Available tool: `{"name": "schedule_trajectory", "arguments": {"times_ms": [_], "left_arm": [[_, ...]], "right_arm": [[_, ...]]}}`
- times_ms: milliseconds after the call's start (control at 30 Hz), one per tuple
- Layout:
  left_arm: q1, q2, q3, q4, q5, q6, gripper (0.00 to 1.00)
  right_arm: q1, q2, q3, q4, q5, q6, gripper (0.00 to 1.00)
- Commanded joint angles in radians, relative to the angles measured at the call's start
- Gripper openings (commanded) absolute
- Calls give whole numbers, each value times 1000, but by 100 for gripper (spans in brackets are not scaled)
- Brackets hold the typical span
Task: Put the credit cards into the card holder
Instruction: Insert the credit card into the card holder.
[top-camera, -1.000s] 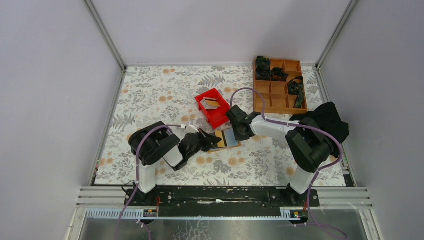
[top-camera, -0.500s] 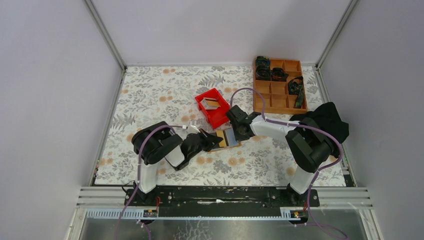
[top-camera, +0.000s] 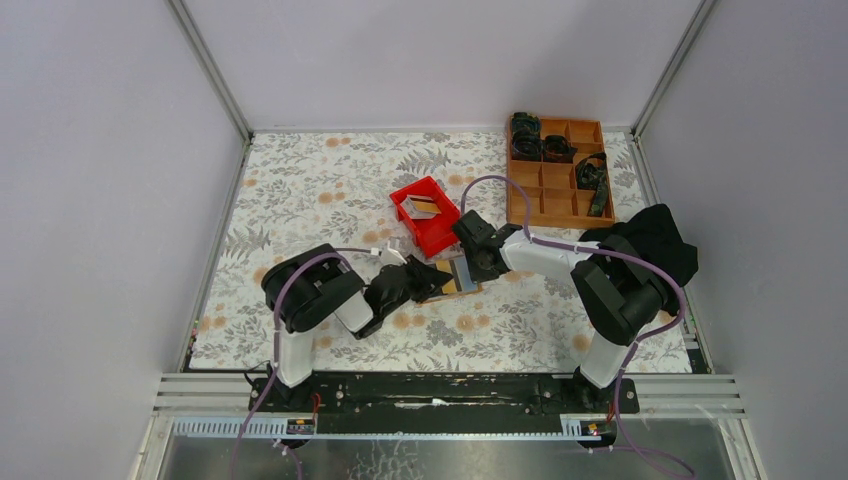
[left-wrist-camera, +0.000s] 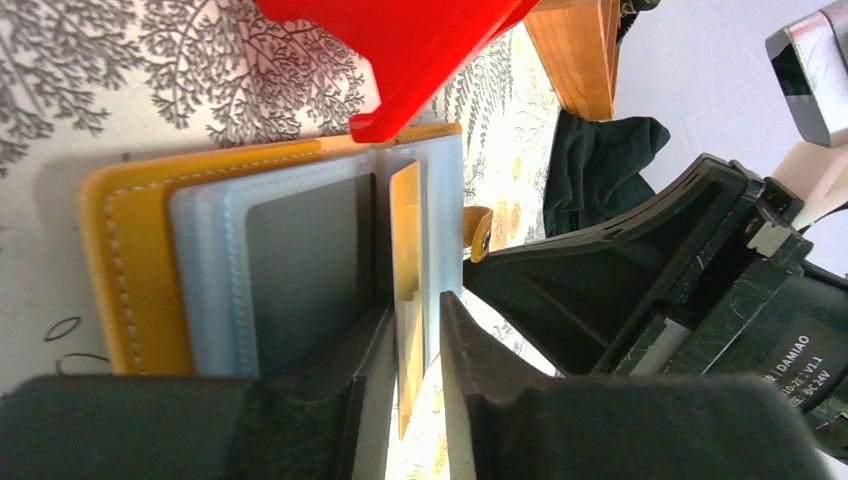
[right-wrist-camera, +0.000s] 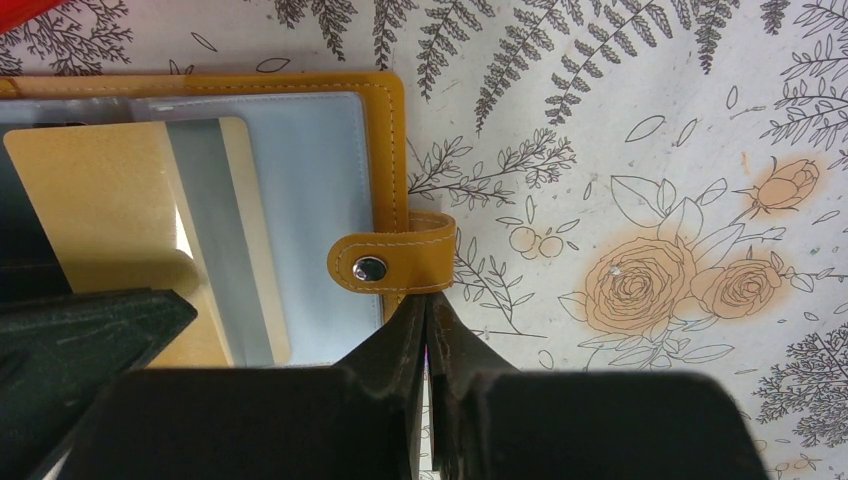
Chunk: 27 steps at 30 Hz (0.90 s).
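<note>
The tan card holder (top-camera: 460, 278) lies open on the floral mat, just in front of the red bin. In the left wrist view its tan edge (left-wrist-camera: 130, 260) frames bluish sleeves and a grey panel (left-wrist-camera: 310, 260). My left gripper (top-camera: 428, 281) has let go of a gold credit card (left-wrist-camera: 407, 260), which stands edge-on between its slightly open jaws, with the card's far end over the holder's sleeves. In the right wrist view this card (right-wrist-camera: 120, 200) shows a grey stripe. My right gripper (right-wrist-camera: 427, 300) is shut, its tips at the holder's right edge under the snap strap (right-wrist-camera: 395, 265).
A red plastic bin (top-camera: 425, 213) with a pale card inside stands behind the holder and overhangs it in the left wrist view (left-wrist-camera: 400, 40). A wooden compartment tray (top-camera: 557, 170) with dark items is at the back right. A black cloth (top-camera: 650, 240) lies right.
My left gripper has moved slightly right and let go of the card, still reaching over the card holder's left half. The right arm and the holder have not moved.
</note>
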Motion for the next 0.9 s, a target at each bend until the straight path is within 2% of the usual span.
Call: {"name": "schedule_trajectory", "arguments": {"times_ms": [0, 133, 300, 500, 867], "left_arm": [[-12, -42, 11, -235, -3, 94, 32], [-14, -107, 62, -434, -15, 156, 40], [-14, -165, 149, -684, -36, 234, 45], [-14, -194, 231, -909, -67, 307, 47], [-14, -226, 297, -1021, -95, 391, 48]], "right_arm": [[1, 36, -23, -35, -27, 16, 7], [1, 39, -22, -28, -28, 19, 7], [1, 42, -19, -29, -28, 19, 8], [1, 46, -8, -29, -34, 21, 8], [1, 50, -25, -6, -55, 36, 8]]}}
